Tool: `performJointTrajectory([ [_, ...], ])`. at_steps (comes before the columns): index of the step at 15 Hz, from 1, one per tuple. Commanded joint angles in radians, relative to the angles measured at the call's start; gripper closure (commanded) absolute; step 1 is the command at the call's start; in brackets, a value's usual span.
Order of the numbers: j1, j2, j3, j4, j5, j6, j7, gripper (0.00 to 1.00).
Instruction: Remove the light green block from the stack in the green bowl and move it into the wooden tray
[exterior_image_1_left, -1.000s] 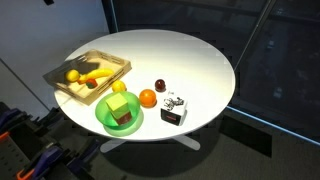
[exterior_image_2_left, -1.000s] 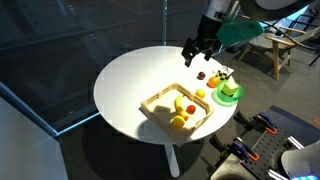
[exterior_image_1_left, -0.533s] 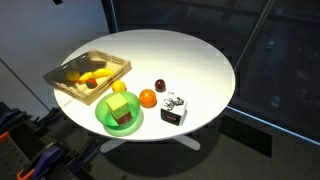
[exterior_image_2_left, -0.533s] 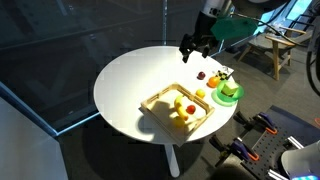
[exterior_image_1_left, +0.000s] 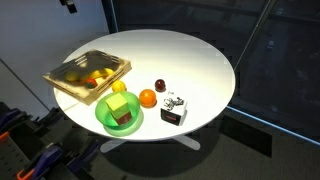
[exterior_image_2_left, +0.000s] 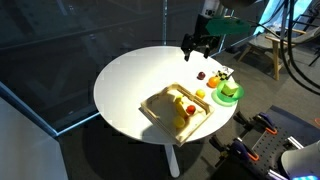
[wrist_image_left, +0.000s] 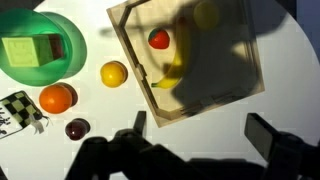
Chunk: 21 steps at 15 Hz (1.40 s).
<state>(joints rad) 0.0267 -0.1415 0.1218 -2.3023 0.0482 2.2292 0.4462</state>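
Observation:
The light green block (exterior_image_1_left: 119, 102) (wrist_image_left: 19, 49) sits on a dark brown block in the green bowl (exterior_image_1_left: 106, 119) (exterior_image_2_left: 231, 95) (wrist_image_left: 58, 67) at the table's near edge. The wooden tray (exterior_image_1_left: 62, 84) (exterior_image_2_left: 158, 112) (wrist_image_left: 250, 80) holds a banana and small fruits. My gripper (exterior_image_2_left: 197, 46) (wrist_image_left: 200, 132) hangs high above the table, open and empty, well away from the bowl. In the wrist view its two dark fingers frame bare white tabletop below the tray.
On the round white table (exterior_image_1_left: 190, 60) beside the bowl lie a lemon (wrist_image_left: 113, 73), an orange (exterior_image_1_left: 148, 98) (wrist_image_left: 56, 98), a dark red fruit (exterior_image_1_left: 160, 85) (wrist_image_left: 77, 128) and a black-and-white patterned box (exterior_image_1_left: 174, 108). Chairs stand beyond the table (exterior_image_2_left: 270, 45).
My gripper has come down a little and moved slightly away from the tray. My arm's shadow now falls over the tray. The objects have not moved.

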Motion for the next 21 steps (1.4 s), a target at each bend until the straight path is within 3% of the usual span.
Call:
performJointTrajectory([
  [1,-0.009,0.006,-0.044,0.016,0.05,-0.102,-0.023,0.0],
  [4,-0.017,-0.03,-0.08,-0.014,0.079,-0.151,-0.054,0.0],
  [10,-0.076,-0.078,-0.132,-0.072,0.001,-0.134,-0.045,0.0],
  [17,-0.135,-0.041,-0.156,-0.162,-0.092,0.117,-0.03,0.0],
  [21,-0.138,-0.018,-0.167,-0.201,-0.059,0.199,-0.044,0.0],
])
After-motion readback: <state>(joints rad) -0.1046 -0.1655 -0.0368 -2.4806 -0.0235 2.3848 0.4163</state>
